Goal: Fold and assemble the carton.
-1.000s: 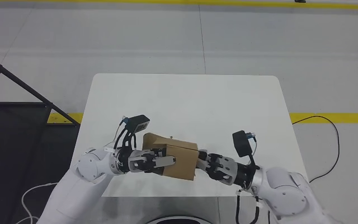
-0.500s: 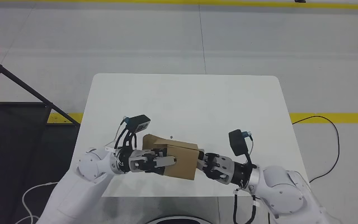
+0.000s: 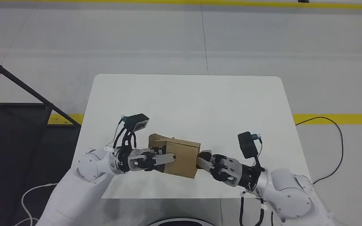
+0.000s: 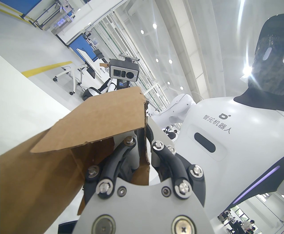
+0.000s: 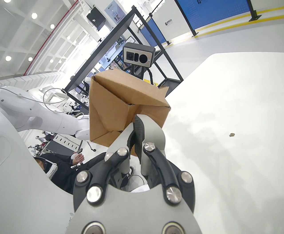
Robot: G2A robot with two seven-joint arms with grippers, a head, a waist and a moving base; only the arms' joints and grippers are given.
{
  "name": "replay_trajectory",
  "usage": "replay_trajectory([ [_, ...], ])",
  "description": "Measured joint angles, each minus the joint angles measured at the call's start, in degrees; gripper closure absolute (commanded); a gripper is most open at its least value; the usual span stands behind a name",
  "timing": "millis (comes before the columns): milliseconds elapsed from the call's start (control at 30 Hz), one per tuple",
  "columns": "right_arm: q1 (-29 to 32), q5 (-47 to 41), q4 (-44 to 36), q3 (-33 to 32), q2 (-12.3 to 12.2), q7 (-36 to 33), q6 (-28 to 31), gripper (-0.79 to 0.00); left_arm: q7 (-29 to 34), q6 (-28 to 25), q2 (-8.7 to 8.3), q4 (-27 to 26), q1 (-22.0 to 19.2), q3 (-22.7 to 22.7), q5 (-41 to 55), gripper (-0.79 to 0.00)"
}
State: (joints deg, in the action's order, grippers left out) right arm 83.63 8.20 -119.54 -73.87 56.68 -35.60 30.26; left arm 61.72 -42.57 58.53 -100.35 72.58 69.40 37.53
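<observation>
Lower centre, the brown cardboard carton [image 3: 180,158] is half-formed with its flaps unclosed. The left gripper [image 4: 143,141] clamps its wall, and the right gripper [image 5: 138,127] is clenched.

Grey floor [image 3: 169,39] w/ seams, yellow line [image 3: 331,118] across. White table [image 3: 186,96], rounded corners. Black frame [image 3: 28,88] + dark mat [image 3: 22,147] left of table. Hall: ceiling spotlights [image 4: 154,26], blue panels [image 5: 213,11].

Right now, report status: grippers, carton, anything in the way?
Left gripper shut on carton flap. Right gripper shut, tips against carton's end. Small brown scrap on table, apart.
</observation>
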Motion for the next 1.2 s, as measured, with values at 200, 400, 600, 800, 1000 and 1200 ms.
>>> replay_trajectory([
  [200,1.6,-0.9,-0.2,-1.8,-0.2,0.5,1.5,-0.083,1.5,1.5,0.03,1.0,-1.0,-0.4,2.8,0.0],
  [400,2.8,-1.6,-0.4,-3.1,-0.4,1.0,2.7,-0.129,2.9,2.9,-0.03,2.4,-2.0,-0.5,4.8,0.0],
  [600,4.2,-1.9,-0.9,-4.4,-0.5,1.6,4.5,-0.102,3.7,3.7,0.0,3.5,-2.8,-0.8,5.3,0.0],
  [800,5.6,-0.5,-1.4,-5.6,-0.7,2.2,8.3,-0.003,5.8,5.8,-0.06,4.5,-3.9,-1.1,6.7,0.0],
  [1000,6.5,1.7,-1.3,-6.1,-0.7,3.2,11.8,0.0,9.9,9.9,-0.31,4.3,-5.3,-0.6,9.5,0.0],
  [1200,7.5,4.1,0.5,-7.3,-0.7,5.6,16.1,0.0,12.2,12.2,-1.04,3.9,-6.3,3.0,7.2,0.0],
])
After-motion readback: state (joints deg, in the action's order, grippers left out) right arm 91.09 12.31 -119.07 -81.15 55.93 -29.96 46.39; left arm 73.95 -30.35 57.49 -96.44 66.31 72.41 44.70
